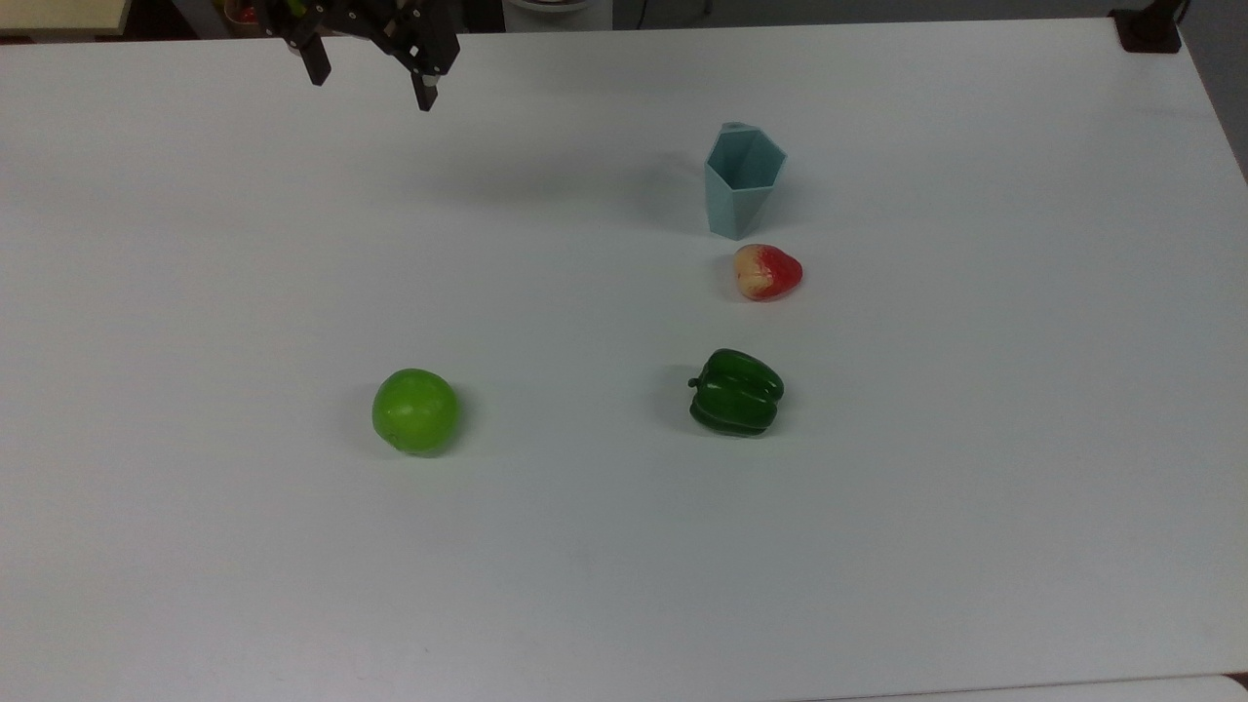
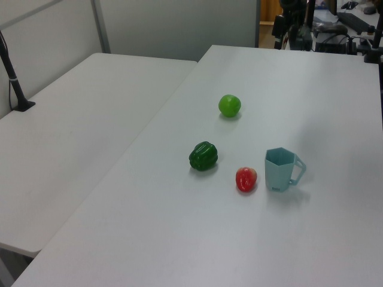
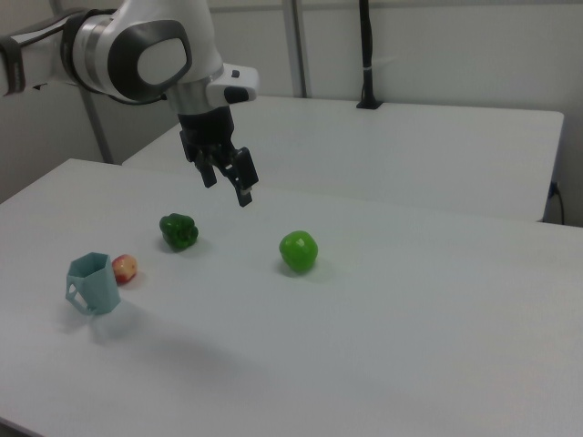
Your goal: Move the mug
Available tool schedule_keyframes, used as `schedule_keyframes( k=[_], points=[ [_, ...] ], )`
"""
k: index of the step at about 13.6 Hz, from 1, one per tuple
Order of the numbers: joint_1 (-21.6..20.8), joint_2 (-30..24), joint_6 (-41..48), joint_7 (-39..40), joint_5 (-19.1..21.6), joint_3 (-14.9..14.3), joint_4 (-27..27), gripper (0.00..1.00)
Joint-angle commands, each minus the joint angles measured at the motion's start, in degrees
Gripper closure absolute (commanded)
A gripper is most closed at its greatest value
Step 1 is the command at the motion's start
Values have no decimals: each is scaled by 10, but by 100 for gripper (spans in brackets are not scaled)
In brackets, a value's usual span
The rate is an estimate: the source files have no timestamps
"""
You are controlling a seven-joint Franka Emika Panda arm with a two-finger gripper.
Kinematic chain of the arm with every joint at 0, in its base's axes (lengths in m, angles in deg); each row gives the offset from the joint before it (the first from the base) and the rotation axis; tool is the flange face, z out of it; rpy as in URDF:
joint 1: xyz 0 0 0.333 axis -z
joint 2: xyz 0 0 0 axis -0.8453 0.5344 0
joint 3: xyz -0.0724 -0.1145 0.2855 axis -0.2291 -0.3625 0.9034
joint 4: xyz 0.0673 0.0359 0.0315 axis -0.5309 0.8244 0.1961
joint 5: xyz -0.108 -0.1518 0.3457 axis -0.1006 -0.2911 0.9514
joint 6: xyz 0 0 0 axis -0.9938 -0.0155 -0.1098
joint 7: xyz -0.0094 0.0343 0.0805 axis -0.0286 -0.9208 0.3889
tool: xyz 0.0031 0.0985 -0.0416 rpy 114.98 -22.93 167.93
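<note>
**Top view: my claw is hanging open, far from the mug**

I am looking at a big white table (image 1: 624, 546) first, because it is the biggest thing. A second white table (image 2: 78, 137) is sitting right beside it in the left view.

Next is my white robot arm (image 3: 137, 55). It is reaching in from the right view's left. Its black gripper (image 1: 370, 83) is hanging in the air above the table, near the top view's upper left. Its two fingers (image 1: 423, 93) are spread apart and are holding nothing.

The mug (image 1: 743, 183) is standing upright on the table, well apart from the gripper, toward the top view's right. It is pale blue with a six-sided rim. In the left view its handle is sticking out to the left view's right.

The green apple (image 1: 415, 410) is sitting alone on the top view's left. The dark green pepper (image 1: 737, 391) is lying below the mug in the top view. The smallest thing is a red and yellow fruit (image 1: 767, 272). It is sitting just beside the mug, between the mug and the pepper.
</note>
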Motion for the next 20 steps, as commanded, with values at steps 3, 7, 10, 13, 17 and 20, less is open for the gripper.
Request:
schedule_keyframes(
  k=[3,7,10,13,17,20],
  points=[
    [-4,-5,35,3,0,-1,-8,0],
    [-1,-4,36,7,6,-1,-8,0],
    [-2,-4,36,2,6,-1,-8,0],
    [-3,-5,37,7,6,0,-8,0],
    [-6,-4,37,1,6,0,-8,0],
    [-8,-3,39,1,6,1,-7,0]
  ],
)
